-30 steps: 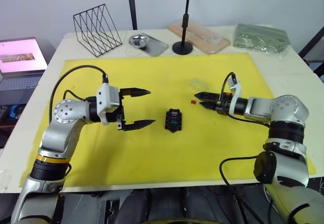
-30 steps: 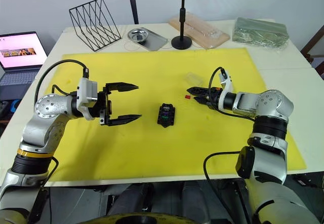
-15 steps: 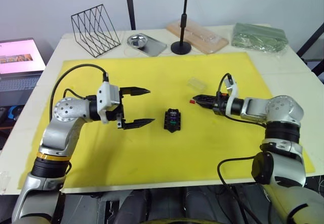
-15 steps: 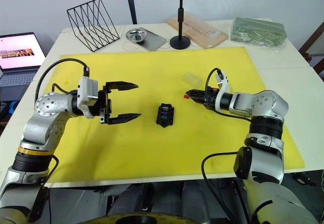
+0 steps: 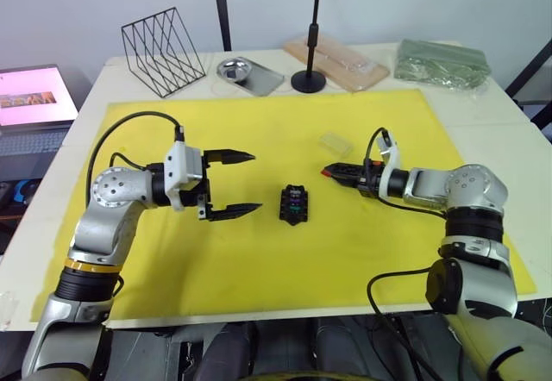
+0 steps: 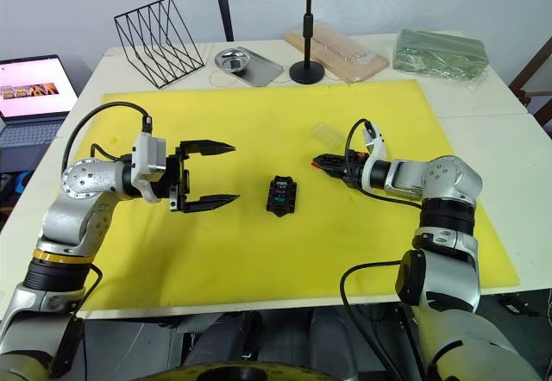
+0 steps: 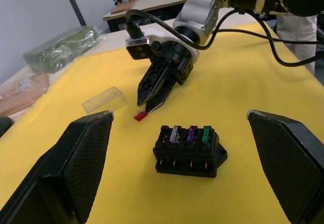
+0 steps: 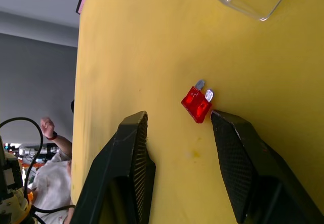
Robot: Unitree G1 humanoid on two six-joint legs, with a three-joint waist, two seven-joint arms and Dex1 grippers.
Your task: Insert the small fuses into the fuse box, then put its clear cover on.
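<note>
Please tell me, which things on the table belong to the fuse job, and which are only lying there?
For the job:
- red fuse, loose on the yellow mat
- fuse box, three fuses already seated
- clear cover, lying on the mat

Just lying about:
- wire rack
- metal tray
- black stand
- green bundle
- laptop

Yellow mat (image 5: 259,252): matt, faintly grainy, cloth-like. Red fuse (image 8: 197,104): glossy translucent plastic, two bare metal blades. Fuse box (image 7: 188,151): black moulded plastic, slight sheen. Clear cover (image 7: 104,99): transparent smooth plastic. Finger pads (image 8: 132,168): black, finely knurled. Tray (image 5: 251,74) near tabletop's far edge: polished metal.
</note>
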